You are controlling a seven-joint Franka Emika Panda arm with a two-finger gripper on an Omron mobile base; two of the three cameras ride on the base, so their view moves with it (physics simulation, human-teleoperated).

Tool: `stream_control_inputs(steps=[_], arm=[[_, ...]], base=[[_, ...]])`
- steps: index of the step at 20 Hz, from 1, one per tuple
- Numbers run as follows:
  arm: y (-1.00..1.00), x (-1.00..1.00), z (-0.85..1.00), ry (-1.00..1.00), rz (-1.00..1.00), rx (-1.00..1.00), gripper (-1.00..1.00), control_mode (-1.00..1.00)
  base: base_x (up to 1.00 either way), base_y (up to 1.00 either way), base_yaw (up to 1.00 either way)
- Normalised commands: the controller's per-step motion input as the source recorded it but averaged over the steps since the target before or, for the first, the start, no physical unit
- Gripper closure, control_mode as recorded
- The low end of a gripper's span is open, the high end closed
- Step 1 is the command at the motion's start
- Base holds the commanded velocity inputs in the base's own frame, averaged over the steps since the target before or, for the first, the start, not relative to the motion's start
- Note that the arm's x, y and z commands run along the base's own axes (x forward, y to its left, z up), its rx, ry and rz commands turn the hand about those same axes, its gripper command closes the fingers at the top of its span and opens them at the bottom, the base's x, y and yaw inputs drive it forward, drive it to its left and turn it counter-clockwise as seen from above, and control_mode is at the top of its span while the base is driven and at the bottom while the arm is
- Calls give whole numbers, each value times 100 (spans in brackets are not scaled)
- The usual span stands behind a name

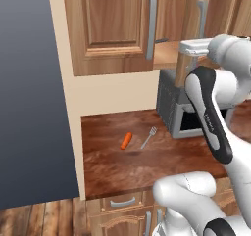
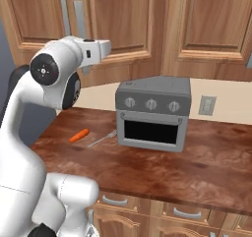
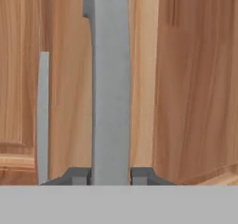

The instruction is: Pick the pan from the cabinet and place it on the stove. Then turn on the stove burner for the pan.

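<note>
Above the reddish-brown wooden counter, the tall reddish-brown wooden wall cabinet with raised-panel doors fills the upper wall. One of its doors stands partly swung out in the left base view, with a wooden shelf visible in the gap. I judge the task to be in its first stage: the door is being worked open, while lifting the pan out, setting it on the stove and turning on the burner all remain to be done. The pan's place cannot be told from these views; a thin dark sliver on the shelf edge may be its handle, but it is too small to tell. Below sits a boxy silver countertop oven, and left of it a small orange carrot beside a thin silver fork. In the hand view, the two-finger gripper is clenched on the long grey vertical bar handle, one fingertip pressed against each side.
</note>
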Motion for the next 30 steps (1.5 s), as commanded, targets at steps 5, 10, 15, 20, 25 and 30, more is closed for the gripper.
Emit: stream_control_inputs(steps=[5, 10, 15, 20, 25, 30], arm=[[-53, -67, -13, 3, 0, 3, -100, -100], [-5, -39, -7, 2, 0, 0, -100, -100], [9, -54, 19, -15, 1, -10, -100, -100], [25, -67, 35, -18, 0, -18, -100, -100], [53, -45, 14, -5, -1, -30, -100, -100], [63, -6, 0, 4, -14, -33, -100, -100]], base=[[0, 0, 0], [0, 0, 0], [0, 0, 0], [0, 0, 0], [0, 0, 0], [0, 0, 0]])
